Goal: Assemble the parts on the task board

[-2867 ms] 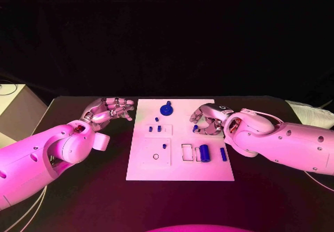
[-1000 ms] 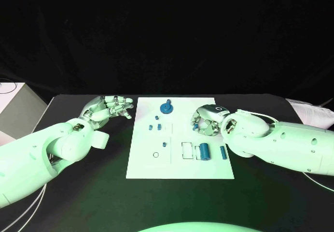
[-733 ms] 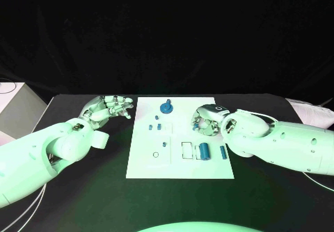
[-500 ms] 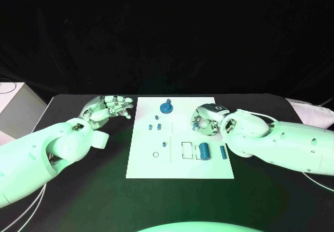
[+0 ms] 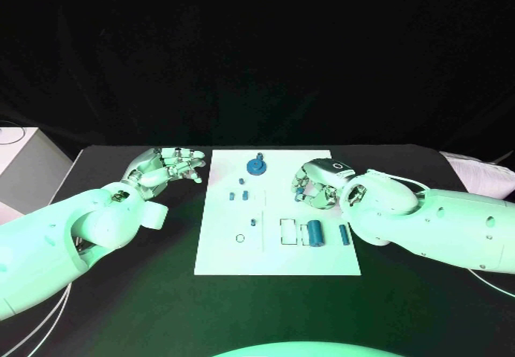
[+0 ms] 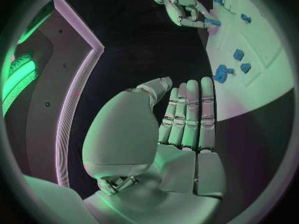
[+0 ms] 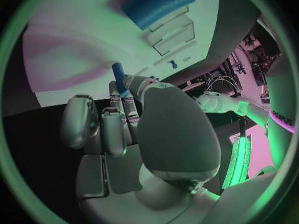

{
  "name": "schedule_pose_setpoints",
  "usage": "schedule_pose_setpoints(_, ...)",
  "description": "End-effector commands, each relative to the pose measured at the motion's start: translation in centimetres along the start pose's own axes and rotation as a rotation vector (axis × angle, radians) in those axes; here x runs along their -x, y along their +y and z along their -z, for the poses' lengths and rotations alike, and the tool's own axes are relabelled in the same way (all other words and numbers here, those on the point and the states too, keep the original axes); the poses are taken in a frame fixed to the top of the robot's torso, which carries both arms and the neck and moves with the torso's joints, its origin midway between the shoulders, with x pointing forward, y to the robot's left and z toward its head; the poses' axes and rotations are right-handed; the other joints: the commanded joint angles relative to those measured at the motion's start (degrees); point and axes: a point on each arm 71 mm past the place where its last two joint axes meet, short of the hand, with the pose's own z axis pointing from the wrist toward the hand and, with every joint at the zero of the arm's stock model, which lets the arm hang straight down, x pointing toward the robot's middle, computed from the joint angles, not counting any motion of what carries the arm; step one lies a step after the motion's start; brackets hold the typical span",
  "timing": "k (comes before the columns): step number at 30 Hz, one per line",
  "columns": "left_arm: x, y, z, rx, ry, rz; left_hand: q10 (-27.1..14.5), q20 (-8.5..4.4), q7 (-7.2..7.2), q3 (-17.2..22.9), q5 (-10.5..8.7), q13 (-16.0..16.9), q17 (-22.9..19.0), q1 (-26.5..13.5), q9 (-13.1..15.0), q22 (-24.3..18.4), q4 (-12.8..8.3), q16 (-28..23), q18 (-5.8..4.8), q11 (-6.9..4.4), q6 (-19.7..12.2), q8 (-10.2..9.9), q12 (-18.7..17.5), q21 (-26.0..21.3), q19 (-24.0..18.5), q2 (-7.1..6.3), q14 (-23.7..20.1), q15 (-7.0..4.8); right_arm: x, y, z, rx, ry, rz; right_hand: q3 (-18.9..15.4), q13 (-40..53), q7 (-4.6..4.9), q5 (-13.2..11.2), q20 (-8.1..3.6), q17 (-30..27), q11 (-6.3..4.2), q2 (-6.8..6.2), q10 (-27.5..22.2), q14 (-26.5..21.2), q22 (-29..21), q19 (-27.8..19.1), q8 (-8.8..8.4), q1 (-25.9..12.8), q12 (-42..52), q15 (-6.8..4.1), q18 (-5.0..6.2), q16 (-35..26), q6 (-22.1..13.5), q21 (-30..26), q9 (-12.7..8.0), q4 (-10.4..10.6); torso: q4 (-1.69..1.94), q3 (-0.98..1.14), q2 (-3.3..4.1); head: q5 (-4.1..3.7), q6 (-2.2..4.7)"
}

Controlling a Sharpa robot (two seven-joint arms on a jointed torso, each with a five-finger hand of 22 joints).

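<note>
Left robot hand (image 5: 167, 167) is hovering over the dark tabletop (image 5: 129, 297) just off the left edge of the board (image 5: 277, 264), holding nothing; in the left wrist view its fingers (image 6: 187, 117) are lying straight and side by side, thumb slightly apart, so it is reading as unclamped. The board is sitting mid-tabletop between the two arms. Going across it: a small ring (image 5: 240, 238) is lying near the lower left, a short pin (image 5: 252, 222) is standing just above it, and two small pegs (image 5: 237, 196) are standing side by side higher up. A knob (image 5: 257, 166) is sitting near the top edge at centre. Right of centre, a rectangular slot (image 5: 289, 231) is lying open, with a fat cylinder (image 5: 315, 232) lying just beside it and a thin bar (image 5: 344, 235) lying a little further right. Right robot hand (image 5: 318, 184) is hanging over the upper right part of the board with fingers curled in; the right wrist view is showing a small blue peg (image 7: 120, 79) pinched at its fingertips (image 7: 127, 100), clear of the board surface, so it is clamped on that peg. That same wrist view is showing the cylinder (image 7: 159, 4) lying beyond the fingers. The left wrist view is also catching the right robot hand (image 6: 186, 9) across the board with the blue piece at its fingertips. A pale box (image 5: 24, 167) is standing at the far left, off the tabletop.
</note>
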Motion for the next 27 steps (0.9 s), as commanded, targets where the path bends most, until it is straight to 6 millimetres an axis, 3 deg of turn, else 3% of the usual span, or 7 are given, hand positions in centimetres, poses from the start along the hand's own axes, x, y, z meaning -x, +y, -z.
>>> schedule_pose_setpoints(1,-0.1,0.0,-0.1,-0.006,0.007,0.010,-0.4,0.01,0.16,0.0,0.35,0.0,0.0,0.2,-0.1,0.1,0.1,-0.2,0.65,-0.10,-0.1,-0.1,-0.2,-0.4,0.5,0.35,0.2,0.02,0.6,0.6,0.2,0.017,-0.032,-0.005,0.1,1.2,0.13,0.3,-0.54,0.0,-4.01,0.00,4.2,2.1,4.0,1.5,0.25,-0.3,-0.3,-0.55,-0.99,0.2,0.2,0.3,0.0,-0.5,-0.02,-0.02,-0.08,0.14,-0.02)
schedule_pose_setpoints(11,-0.2,0.1,-0.1,-0.003,0.009,0.013,-0.4,0.01,0.16,0.0,0.35,0.0,0.0,0.2,-0.1,0.1,0.1,-0.2,0.65,-0.10,-0.1,-0.1,-0.2,-0.4,0.5,0.35,0.2,0.02,1.0,4.0,0.6,0.109,-0.052,-0.027,0.5,1.2,0.24,0.6,-0.59,0.0,-3.93,-0.14,4.2,2.1,4.1,1.5,0.26,-0.5,-0.7,-0.53,-0.99,0.2,-0.1,0.3,0.2,-1.2,-0.06,0.03,-0.05,0.83,-0.06)
schedule_pose_setpoints(27,-0.8,0.2,-0.3,-0.005,0.021,0.021,-0.4,0.01,0.15,0.0,0.35,-0.1,-0.1,0.2,-0.1,0.1,0.2,-0.3,0.65,-0.10,-0.2,-0.1,-0.2,-0.4,0.5,0.41,0.3,0.01,-2.2,11.8,0.4,0.319,-0.024,-0.079,1.2,1.3,0.54,0.9,-0.52,-0.2,-3.69,-0.33,4.0,2.0,4.1,1.4,-0.08,-0.9,-1.4,-0.35,-0.98,0.1,-0.9,0.1,0.4,-2.3,0.26,-0.13,0.08,1.99,-0.31)
